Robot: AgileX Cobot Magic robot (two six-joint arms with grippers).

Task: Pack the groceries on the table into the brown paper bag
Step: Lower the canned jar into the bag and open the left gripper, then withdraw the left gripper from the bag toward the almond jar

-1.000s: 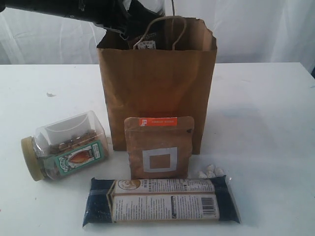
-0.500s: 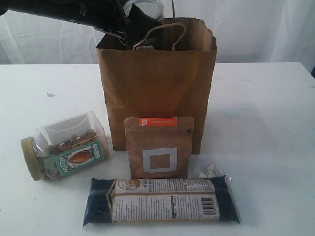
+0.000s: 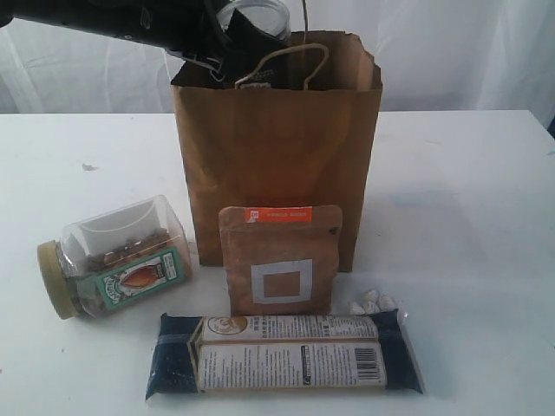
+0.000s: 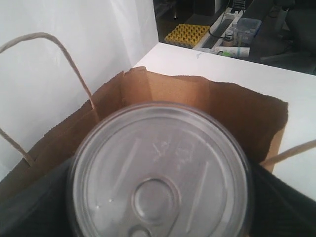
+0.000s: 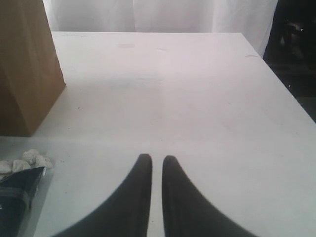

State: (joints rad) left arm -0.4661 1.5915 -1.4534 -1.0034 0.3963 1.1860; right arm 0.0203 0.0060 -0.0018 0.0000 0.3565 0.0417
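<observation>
One silver-lidded jar (image 4: 160, 170) at bag (image 3: 277, 147) mouth

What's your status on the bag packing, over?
Left gripper shut on silver-lidded jar, at brown paper bag mouth. Right gripper shut, empty, over table. Unpacked: nut jar, pouch, packet. Cord handle close beside jar.

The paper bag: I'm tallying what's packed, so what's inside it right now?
A silver-lidded jar, held by the left gripper, sits in the paper bag's mouth, lid above the rim. Anything lower down is hidden by the bag's walls and the jar itself.
</observation>
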